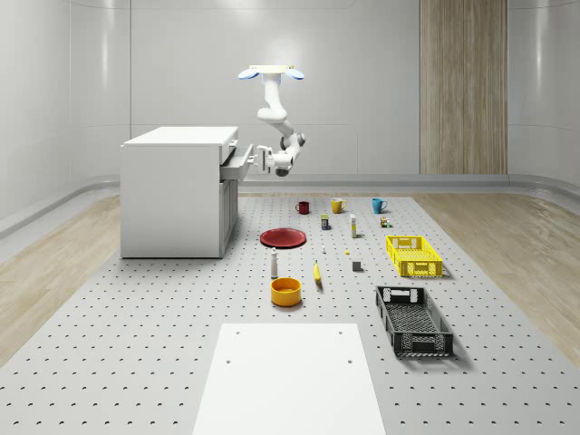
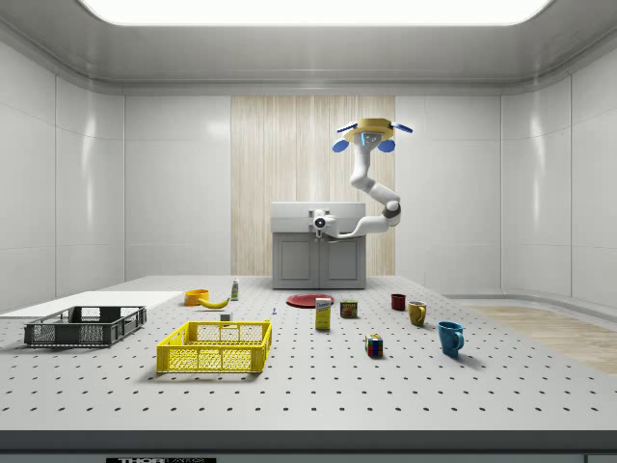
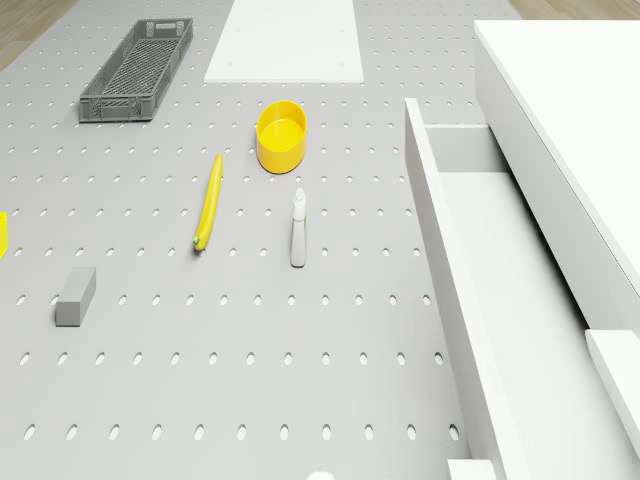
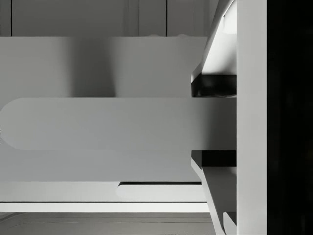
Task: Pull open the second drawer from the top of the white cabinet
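cabinet (image 1: 172, 195): plain white box
floor panel (image 1: 136, 344): grey with a grid of dark holes
plate (image 1: 283, 237): dark red
bowl (image 1: 285, 291): yellow-orange
crates: one yellow lattice (image 1: 414, 256), one black lattice (image 1: 414, 320)
mugs: red (image 1: 303, 207), yellow (image 1: 336, 206), blue (image 1: 378, 206)
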You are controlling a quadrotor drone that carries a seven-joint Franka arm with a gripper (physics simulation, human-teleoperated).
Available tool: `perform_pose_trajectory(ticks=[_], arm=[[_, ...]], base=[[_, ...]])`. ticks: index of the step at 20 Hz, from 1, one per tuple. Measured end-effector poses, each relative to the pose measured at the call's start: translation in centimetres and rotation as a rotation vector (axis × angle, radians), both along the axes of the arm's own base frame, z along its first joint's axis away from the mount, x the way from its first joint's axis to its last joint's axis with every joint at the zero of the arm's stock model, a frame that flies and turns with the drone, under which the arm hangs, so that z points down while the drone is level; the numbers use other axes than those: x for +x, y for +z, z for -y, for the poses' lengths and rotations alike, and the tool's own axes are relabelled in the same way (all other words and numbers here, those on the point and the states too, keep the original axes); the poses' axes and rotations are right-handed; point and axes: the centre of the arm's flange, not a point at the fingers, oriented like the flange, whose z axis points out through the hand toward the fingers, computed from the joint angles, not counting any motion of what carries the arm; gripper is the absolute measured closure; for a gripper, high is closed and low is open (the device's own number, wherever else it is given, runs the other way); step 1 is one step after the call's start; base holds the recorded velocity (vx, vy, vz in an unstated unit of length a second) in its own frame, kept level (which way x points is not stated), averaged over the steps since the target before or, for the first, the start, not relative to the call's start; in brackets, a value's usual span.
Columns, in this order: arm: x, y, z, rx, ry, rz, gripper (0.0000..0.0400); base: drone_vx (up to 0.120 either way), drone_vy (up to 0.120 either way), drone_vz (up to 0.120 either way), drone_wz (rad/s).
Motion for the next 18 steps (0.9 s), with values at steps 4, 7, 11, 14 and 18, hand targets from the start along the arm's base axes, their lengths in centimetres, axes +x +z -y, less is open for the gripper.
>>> perform_pose_trajectory(ticks=[4,7,11,14,18], arm=[[0.0,0.0,1.5,0.000,0.000,0.003,0.0278],[0.0,0.0,2.9,0.000,0.000,0.004,0.0278],[-0.1,0.2,4.2,-0.006,0.000,-0.017,0.0260],[-0.1,0.1,4.7,-0.004,0.000,-0.003,0.0269],[0.0,0.1,5.0,-0.002,0.000,0.003,0.0274]], base=[[0.000,0.000,0.000,0.000],[0.000,0.000,0.000,0.000],[0.000,0.000,0.000,0.000],[0.000,0.000,0.000,0.000],[0.000,0.000,0.000,0.000]])
